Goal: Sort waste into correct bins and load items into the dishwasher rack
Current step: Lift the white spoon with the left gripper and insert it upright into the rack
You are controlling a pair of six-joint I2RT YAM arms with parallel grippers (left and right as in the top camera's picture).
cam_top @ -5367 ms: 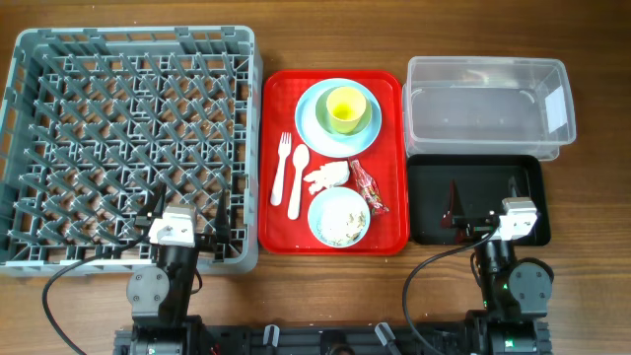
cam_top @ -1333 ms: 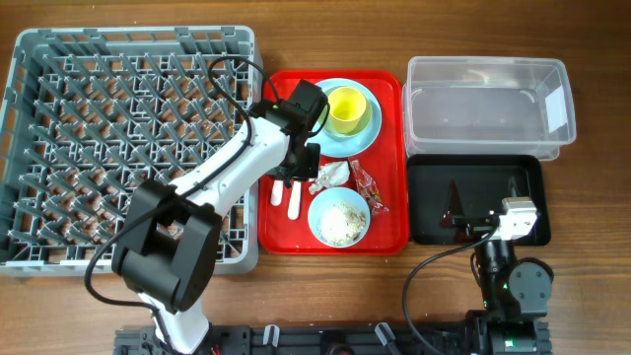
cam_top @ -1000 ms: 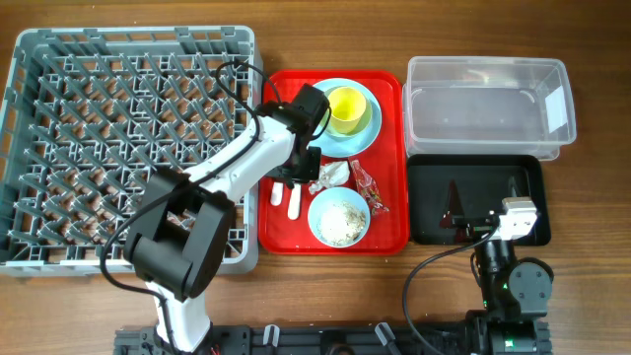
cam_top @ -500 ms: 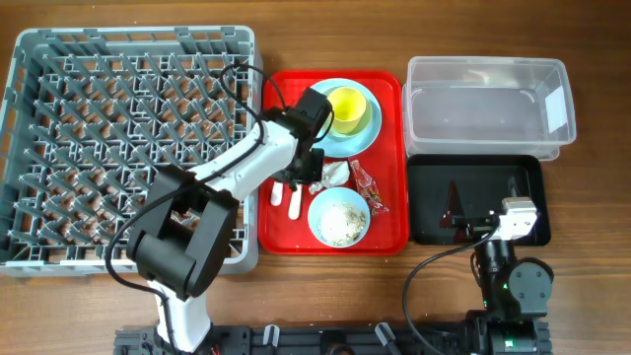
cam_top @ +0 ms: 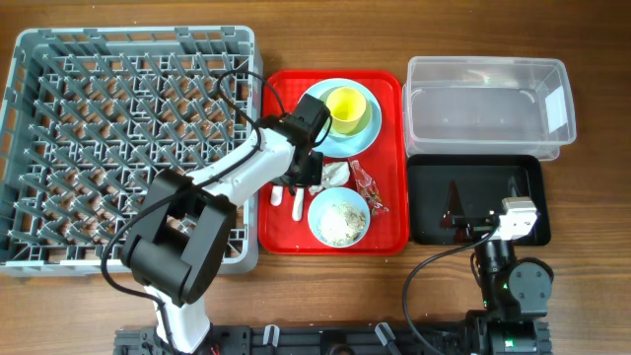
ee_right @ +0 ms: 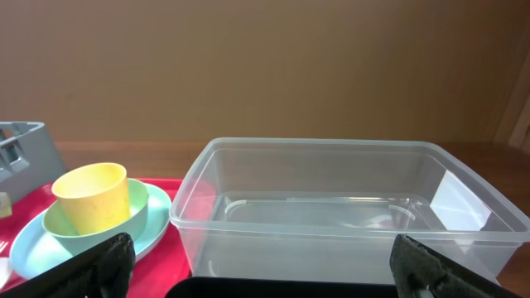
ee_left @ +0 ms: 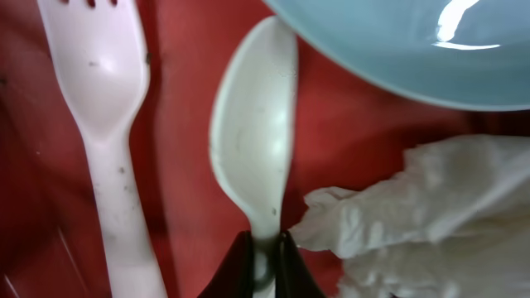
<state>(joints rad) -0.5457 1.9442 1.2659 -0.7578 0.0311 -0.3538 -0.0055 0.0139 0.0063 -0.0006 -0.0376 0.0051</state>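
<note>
The left gripper (ee_left: 265,261) is down on the red tray (cam_top: 394,118), jaws pinched tight on the neck of the white spoon (ee_left: 252,141). The spoon lies flat between the fork (ee_left: 103,124) and the crumpled napkin (ee_left: 431,215), its tip at the blue plate (ee_left: 397,41). The right gripper (ee_right: 265,269) sits over the black tray (cam_top: 434,177), jaws spread wide and empty.
</note>
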